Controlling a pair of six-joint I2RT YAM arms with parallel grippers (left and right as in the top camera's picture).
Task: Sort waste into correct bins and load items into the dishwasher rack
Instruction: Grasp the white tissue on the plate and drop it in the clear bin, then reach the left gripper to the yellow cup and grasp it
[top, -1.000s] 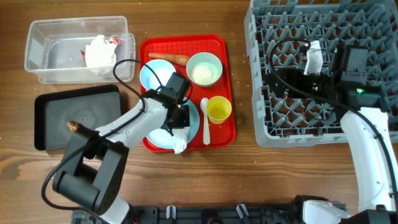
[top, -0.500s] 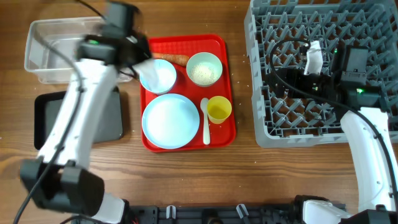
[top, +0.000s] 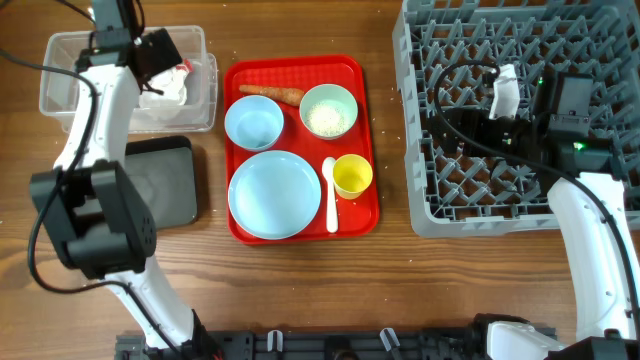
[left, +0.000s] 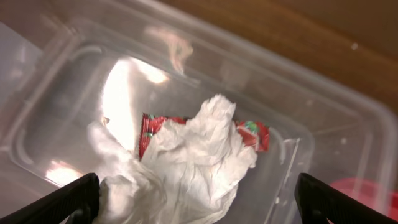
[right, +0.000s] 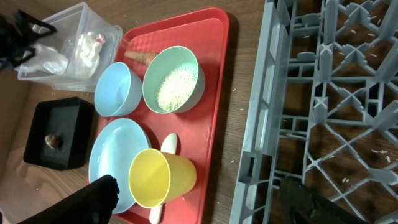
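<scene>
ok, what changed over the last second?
The left gripper swung from the large plate to above the clear tub and opened, dropping the crumpled napkin in, beside the one already over the red wrapper. The right gripper and the rest of the red tray are unchanged.

No text, label, brand or number readable in any view. The red wrapper (left: 258, 138) in the clear tub (left: 323, 118) carries small green-and-white print, too blurred to make out.
</scene>
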